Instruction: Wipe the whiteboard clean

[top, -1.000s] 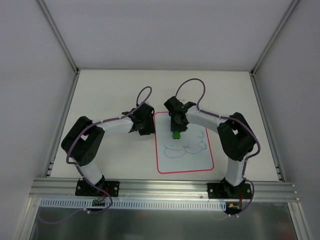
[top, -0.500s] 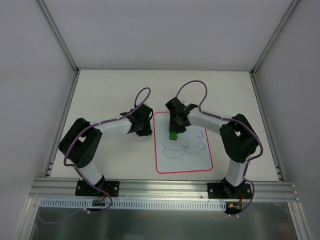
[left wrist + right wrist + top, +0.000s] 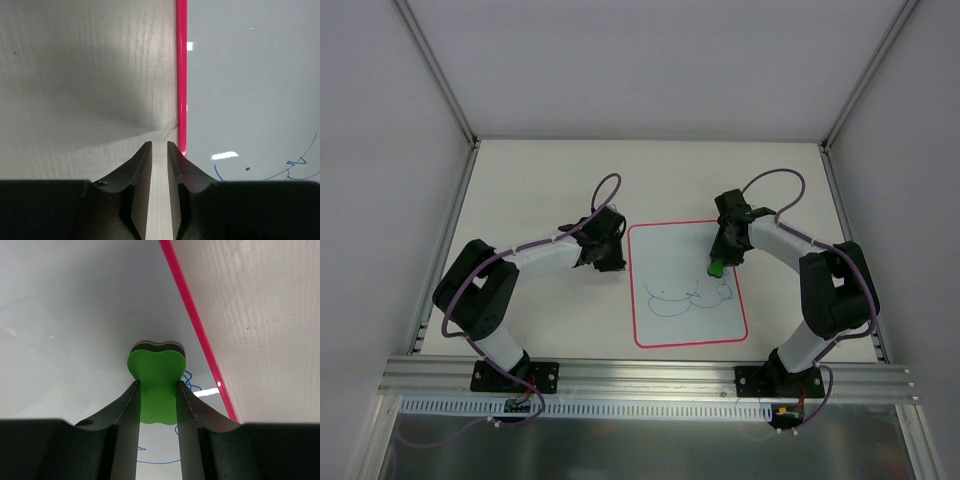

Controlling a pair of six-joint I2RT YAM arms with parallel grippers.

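Green eraser (image 3: pixel 156 385) clamped in right gripper (image 3: pixel 157 405) on whiteboard (image 3: pixel 685 315); left gripper (image 3: pixel 159 150) nearly closed, empty.

The top external camera looks down from above the table's (image 3: pixel 540 180) near edge, taking in the whole tabletop. Each wrist camera sits close above the surface, peering past its own fingers: left along the whiteboard's (image 3: pixel 250 75) left border, right along its right border.

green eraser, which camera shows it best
The right wrist view: the green eraser fills the centre, clamped in the right pincer. The top view shows a small green speck; the left wrist view misses it.
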